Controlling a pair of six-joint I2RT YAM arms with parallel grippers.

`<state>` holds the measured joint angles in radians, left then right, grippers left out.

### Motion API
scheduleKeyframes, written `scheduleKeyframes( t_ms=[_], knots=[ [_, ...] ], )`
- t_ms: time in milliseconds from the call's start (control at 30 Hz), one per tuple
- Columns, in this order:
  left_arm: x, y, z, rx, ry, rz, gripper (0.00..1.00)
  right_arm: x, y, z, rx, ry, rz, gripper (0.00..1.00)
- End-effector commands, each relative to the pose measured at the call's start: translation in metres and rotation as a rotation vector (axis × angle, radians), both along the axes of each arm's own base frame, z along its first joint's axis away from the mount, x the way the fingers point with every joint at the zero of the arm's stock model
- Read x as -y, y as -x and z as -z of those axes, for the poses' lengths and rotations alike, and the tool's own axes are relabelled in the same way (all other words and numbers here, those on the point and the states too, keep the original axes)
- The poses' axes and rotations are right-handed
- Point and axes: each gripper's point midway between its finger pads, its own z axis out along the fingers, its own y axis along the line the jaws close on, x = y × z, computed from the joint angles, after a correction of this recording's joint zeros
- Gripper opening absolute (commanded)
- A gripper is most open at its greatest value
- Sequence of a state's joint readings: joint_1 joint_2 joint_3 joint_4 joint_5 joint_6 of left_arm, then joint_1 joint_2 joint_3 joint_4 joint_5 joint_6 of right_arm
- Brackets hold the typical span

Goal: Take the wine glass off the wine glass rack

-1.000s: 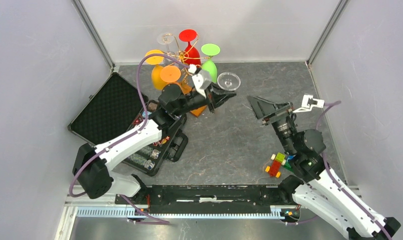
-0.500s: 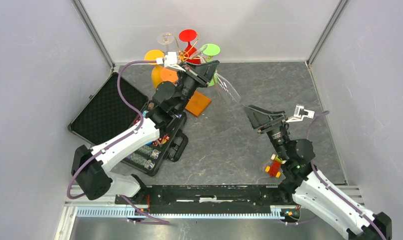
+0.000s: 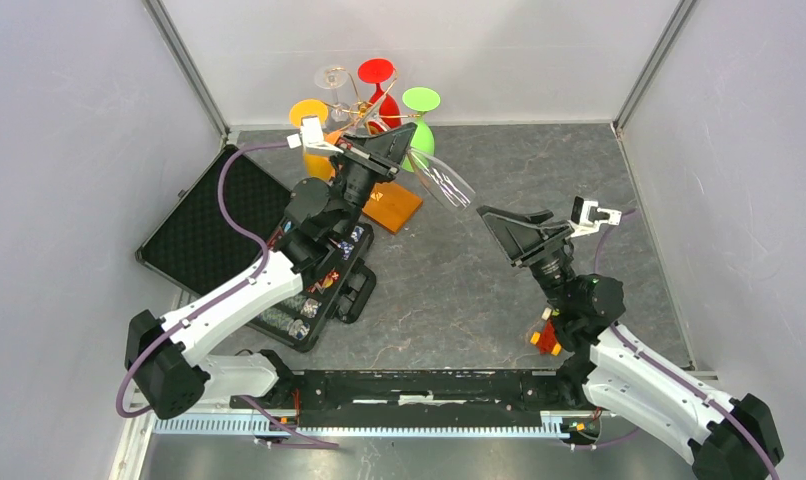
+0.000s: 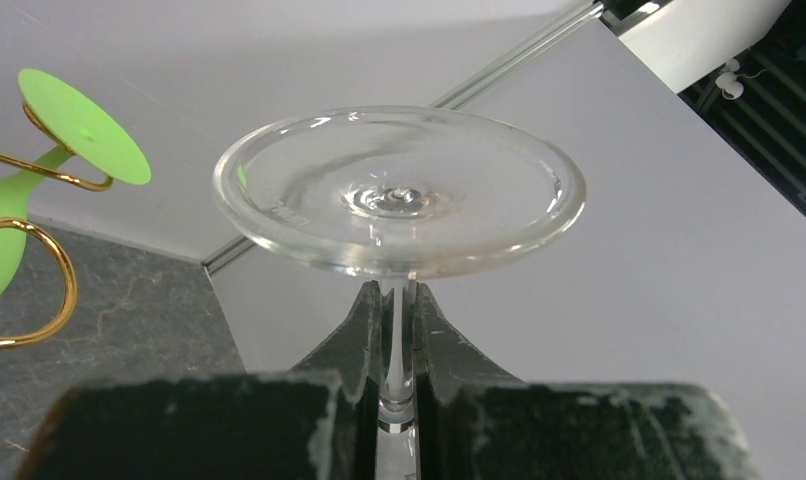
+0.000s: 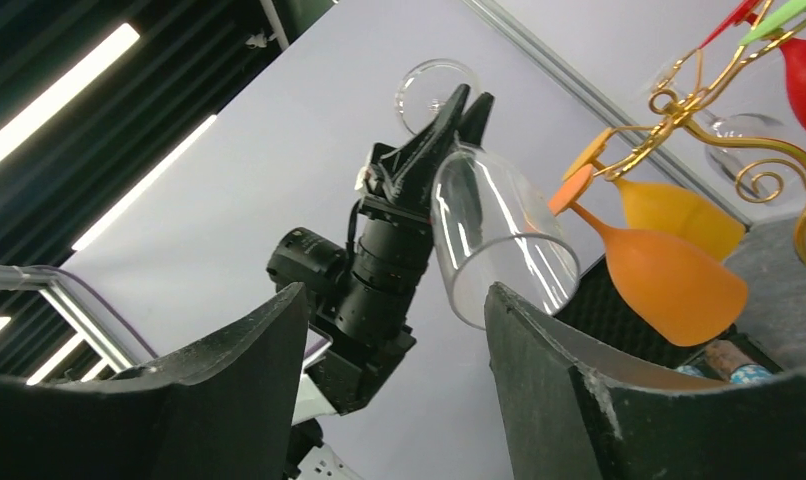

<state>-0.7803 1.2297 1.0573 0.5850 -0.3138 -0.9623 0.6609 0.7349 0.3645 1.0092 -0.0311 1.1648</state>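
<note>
My left gripper (image 3: 397, 143) is shut on the stem of a clear wine glass (image 3: 445, 186). It holds the glass in the air just right of the gold wire rack (image 3: 357, 108), bowl pointing down-right, apart from the rack's arms. In the left wrist view both fingers (image 4: 364, 335) pinch the stem under the round foot (image 4: 399, 190). The rack stands on an orange-brown wooden base (image 3: 396, 207) and carries red (image 3: 381, 92), green (image 3: 420, 112), orange (image 3: 308, 113) and clear (image 3: 331, 77) glasses. My right gripper (image 3: 514, 226) is open and empty, facing the held glass's bowl (image 5: 499, 240).
An open black case of poker chips (image 3: 229, 215) lies left of the rack. Coloured blocks (image 3: 549, 337) lie by the right arm. Grey walls close in the back and both sides. The rack's gold scrolls (image 5: 749, 150) and orange glasses (image 5: 669, 275) hang left of the held glass.
My left gripper has risen and moved back-left with the clear glass, tilting its bowl down to the right. My right arm has swung left, its open gripper turned toward the glass.
</note>
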Motion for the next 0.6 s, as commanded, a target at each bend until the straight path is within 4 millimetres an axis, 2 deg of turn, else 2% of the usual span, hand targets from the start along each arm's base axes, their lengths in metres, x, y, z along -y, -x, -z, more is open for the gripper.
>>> scheduleKeyframes(
  t_ms=[0, 267, 433, 567],
  knots=[
    [-0.007, 0.011, -0.027, 0.041, 0.126, 0.037, 0.02, 0.001, 0.011, -0.034, 0.057, -0.04, -0.042, 0.7],
    [0.01, 0.019, -0.031, 0.079, 0.144, 0.144, 0.02, -0.01, -0.004, -0.019, -0.076, -0.011, -0.065, 0.66],
    [0.017, 0.022, -0.035, 0.106, 0.138, 0.176, 0.02, -0.016, -0.004, -0.025, -0.066, -0.014, -0.1, 0.66],
    [0.024, 0.021, -0.027, 0.1, 0.138, 0.202, 0.02, -0.017, -0.005, -0.028, -0.054, -0.029, -0.102, 0.55]
  ],
)
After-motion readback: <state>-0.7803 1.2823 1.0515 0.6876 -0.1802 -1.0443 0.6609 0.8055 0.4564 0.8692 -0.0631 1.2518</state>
